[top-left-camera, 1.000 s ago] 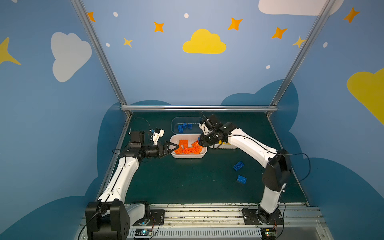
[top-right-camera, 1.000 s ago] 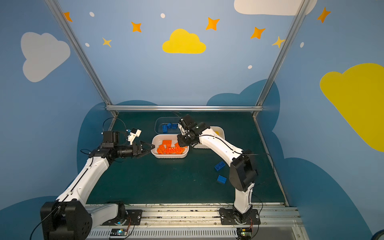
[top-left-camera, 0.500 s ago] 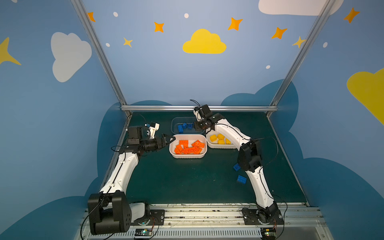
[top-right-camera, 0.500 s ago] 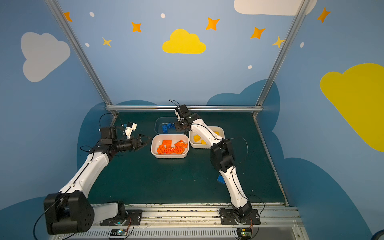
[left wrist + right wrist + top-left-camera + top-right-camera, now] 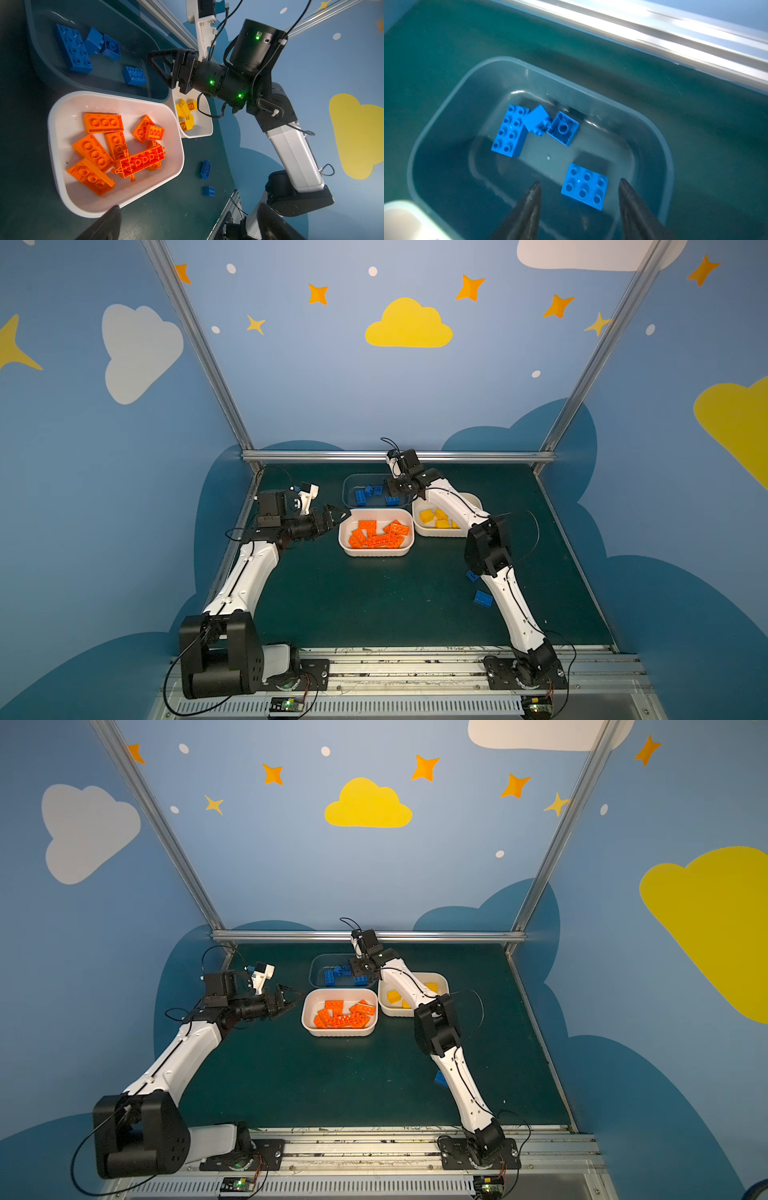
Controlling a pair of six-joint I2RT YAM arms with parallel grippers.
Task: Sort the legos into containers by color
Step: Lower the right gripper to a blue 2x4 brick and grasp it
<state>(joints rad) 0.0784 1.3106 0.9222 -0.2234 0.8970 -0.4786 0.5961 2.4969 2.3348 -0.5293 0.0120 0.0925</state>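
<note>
Blue lego (image 5: 584,186) loose in clear tub (image 5: 452,128), under my right pincer (image 5: 579,181), jaws partly parted, gripping nothing, three more blue legos (image 5: 509,132) beyond

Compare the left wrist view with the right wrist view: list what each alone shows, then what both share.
Left wrist only: orange studded plastic bricks, yellow plastic bricks, two loose blue bricks on the green mat. Right wrist only: the gap between the fingertips of the right pincer, holding nothing. Both: the transparent bluish tub with four blue bricks inside.
</note>
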